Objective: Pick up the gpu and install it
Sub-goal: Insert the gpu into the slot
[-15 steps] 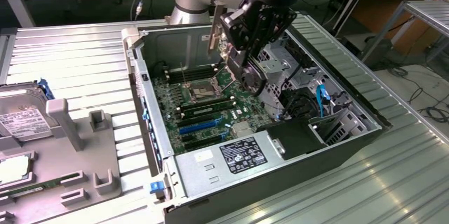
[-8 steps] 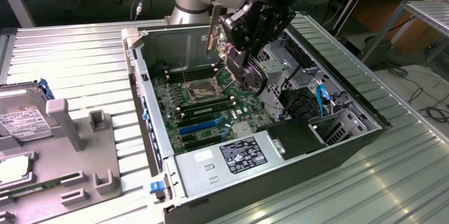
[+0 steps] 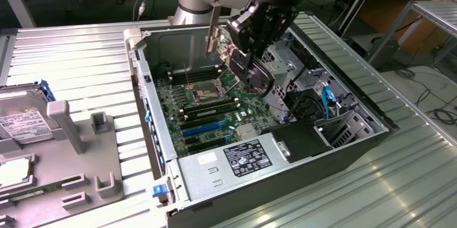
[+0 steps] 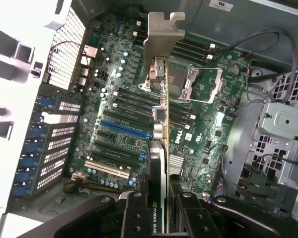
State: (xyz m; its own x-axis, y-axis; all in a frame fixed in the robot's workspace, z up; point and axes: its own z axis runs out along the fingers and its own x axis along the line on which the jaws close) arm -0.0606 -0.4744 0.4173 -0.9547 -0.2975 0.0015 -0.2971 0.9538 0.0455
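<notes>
Currently tool [image 4: 160, 201] pinching gpu [image 4: 160, 124] edge-on, hanging above motherboard [image 4: 198, 124] inside open case [image 3: 153, 126]. Risk: card tilted or off blue slot [image 4: 126, 130], so edge connector jams or bracket [image 4: 161, 39] snags.

Open PC case [image 3: 286, 188] lies on its side on ribbed metal table [image 3: 407, 185]. Motherboard [image 3: 214, 113] is exposed: CPU socket [image 3: 203, 93], blue slot [image 3: 207, 128], labelled power supply [image 3: 239, 158] at the camera end. On the exterior view's left, grey fixture [image 3: 114, 153] holds hard drive [image 3: 25, 123] and green memory stick [image 3: 39, 190].
</notes>
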